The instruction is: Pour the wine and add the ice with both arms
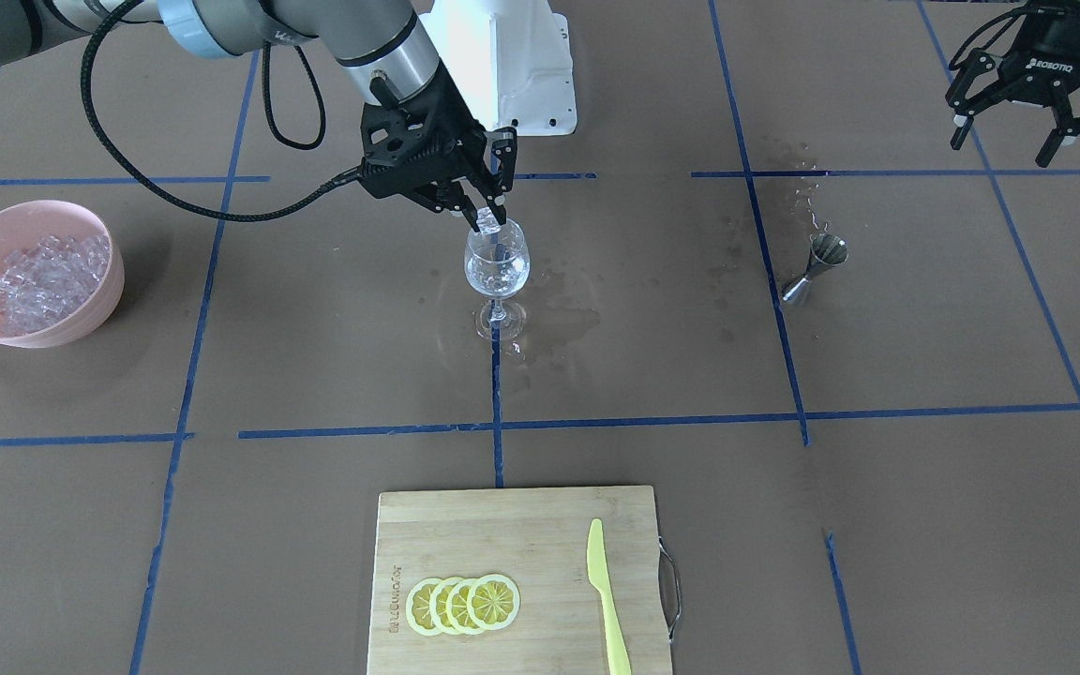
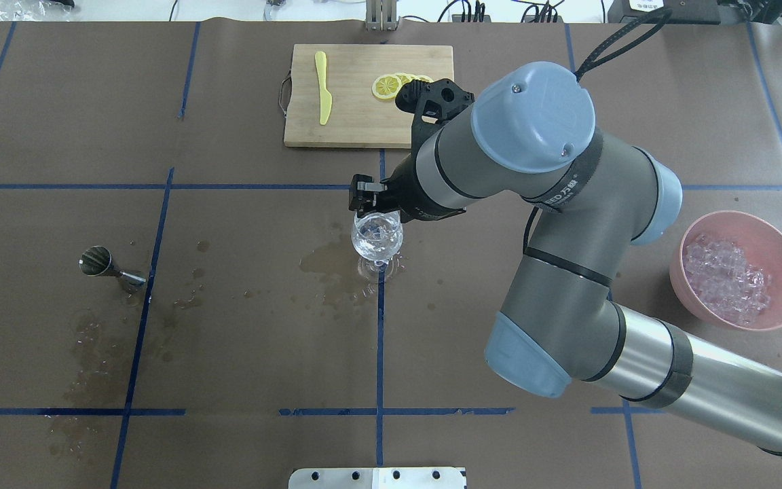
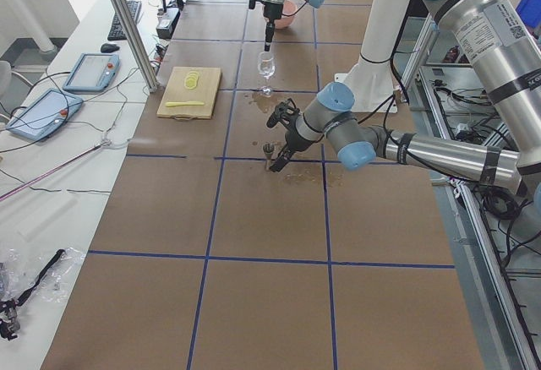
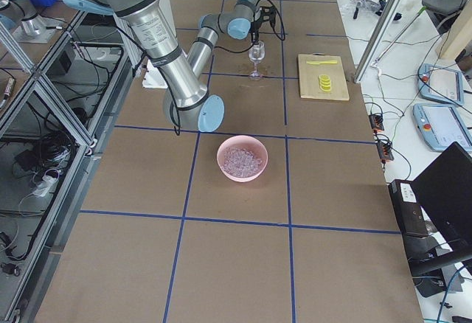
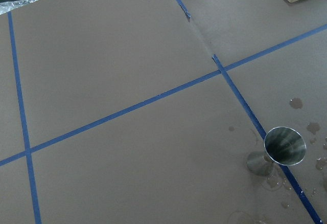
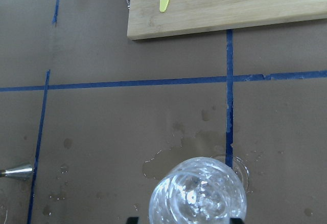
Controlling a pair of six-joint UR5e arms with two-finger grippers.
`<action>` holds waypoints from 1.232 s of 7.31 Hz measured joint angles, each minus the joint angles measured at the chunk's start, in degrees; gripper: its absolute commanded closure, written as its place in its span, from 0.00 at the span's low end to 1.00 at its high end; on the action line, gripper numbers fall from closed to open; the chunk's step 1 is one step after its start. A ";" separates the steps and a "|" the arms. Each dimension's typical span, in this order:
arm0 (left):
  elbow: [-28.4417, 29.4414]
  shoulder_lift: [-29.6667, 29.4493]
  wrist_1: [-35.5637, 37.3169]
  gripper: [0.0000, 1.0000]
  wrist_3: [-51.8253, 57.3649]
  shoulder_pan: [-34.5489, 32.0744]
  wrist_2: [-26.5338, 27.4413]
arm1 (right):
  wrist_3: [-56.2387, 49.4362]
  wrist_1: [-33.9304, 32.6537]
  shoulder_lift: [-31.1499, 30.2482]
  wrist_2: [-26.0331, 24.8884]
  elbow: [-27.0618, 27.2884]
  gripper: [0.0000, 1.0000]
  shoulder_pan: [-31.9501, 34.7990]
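Black two-finger right gripper (image 1: 489, 216) opens to release a small clear ice cube (image 1: 485, 222) just over the rim of the clear stemmed wine glass (image 1: 497, 267) at mid-desk, which holds cubes and clear liquid (image 1: 495, 281). More ice cubes (image 1: 45, 279) fill the round pink bowl (image 1: 81, 323). Left gripper (image 1: 1006, 148), marked ROBOTIQ, hangs with fingers spread over the brown paper-covered desk (image 1: 924, 319), well apart from the small steel jigger (image 1: 817, 267). The stamp on the bamboo cutting board (image 1: 512, 534) is unreadable.
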 measured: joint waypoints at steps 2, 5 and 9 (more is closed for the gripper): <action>3.11 -1.24 -0.01 0.00 6.51 -6.25 -4.03 | -0.39 -0.43 -0.24 0.61 0.20 0.00 1.79; 12.10 -5.66 0.26 0.00 18.19 -19.05 -15.91 | -3.56 -0.66 -5.24 6.18 1.14 0.00 9.92; 22.54 -12.19 3.06 0.00 22.03 -30.18 -28.67 | -27.22 -1.98 -17.26 12.53 0.82 0.00 22.25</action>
